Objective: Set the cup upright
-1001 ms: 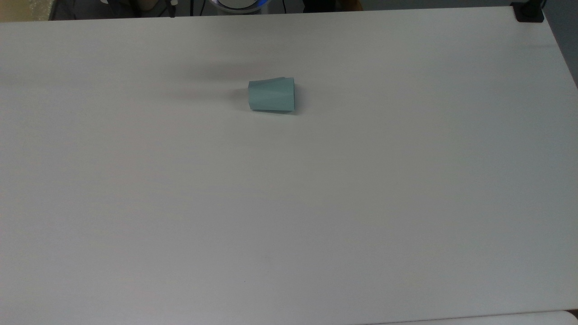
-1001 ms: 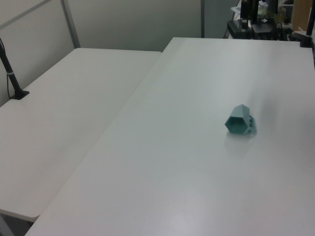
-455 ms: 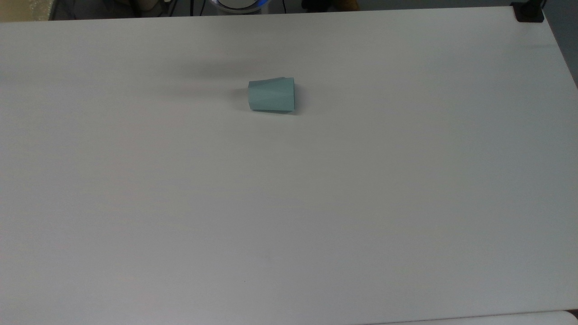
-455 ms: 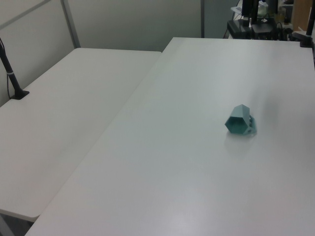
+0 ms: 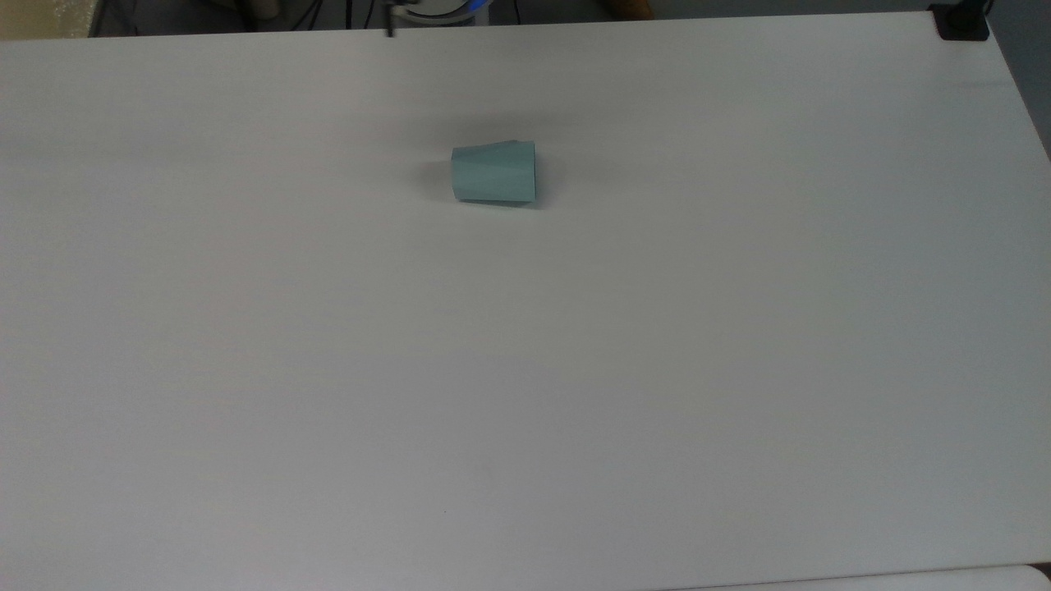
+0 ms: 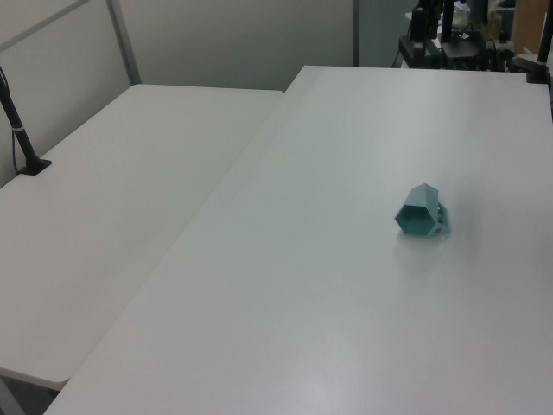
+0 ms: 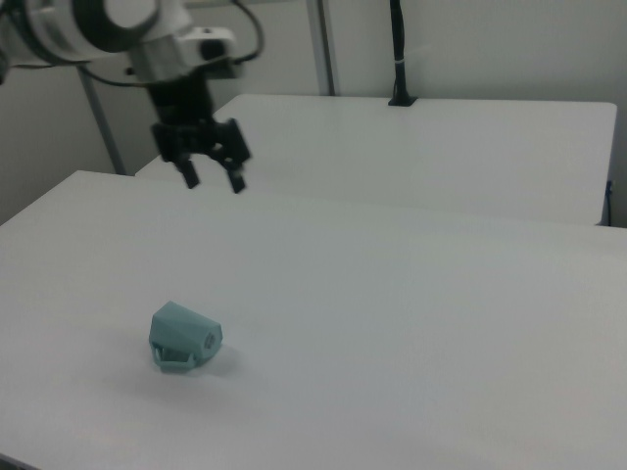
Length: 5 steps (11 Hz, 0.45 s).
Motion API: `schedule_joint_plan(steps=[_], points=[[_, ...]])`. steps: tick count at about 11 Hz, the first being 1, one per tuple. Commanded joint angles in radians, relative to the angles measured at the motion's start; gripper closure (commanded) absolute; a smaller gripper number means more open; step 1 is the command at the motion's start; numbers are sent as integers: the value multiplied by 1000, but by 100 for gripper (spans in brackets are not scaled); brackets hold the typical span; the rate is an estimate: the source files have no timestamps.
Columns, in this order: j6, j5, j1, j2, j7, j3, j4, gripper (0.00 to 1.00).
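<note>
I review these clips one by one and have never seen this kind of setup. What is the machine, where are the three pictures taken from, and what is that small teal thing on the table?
The machine is a robot arm ending in a gripper, a two-fingered claw. In the right view it hangs in the air over the far part of the white table, fingers spread, holding nothing.

The three pictures are the same moment from three fixed cameras: the top view looks down on the table, and the left and right views look across it from opposite sides.

The teal thing is a small plastic cup with faceted sides. It lies on its side, apart from the gripper. In the left view its hexagonal end faces the camera; in the right view the handle lies against the tabletop. A second white table stands alongside.
</note>
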Motion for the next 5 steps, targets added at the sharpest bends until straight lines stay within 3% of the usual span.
schedule_joint_plan(steps=[1,3,4,5], points=[[-11,-205,71,23,253,180,-6,0],[-9,-342,72,68,416,329,-47,0],[-9,-401,84,89,470,376,-70,0],[-9,-442,113,120,535,388,-76,0]])
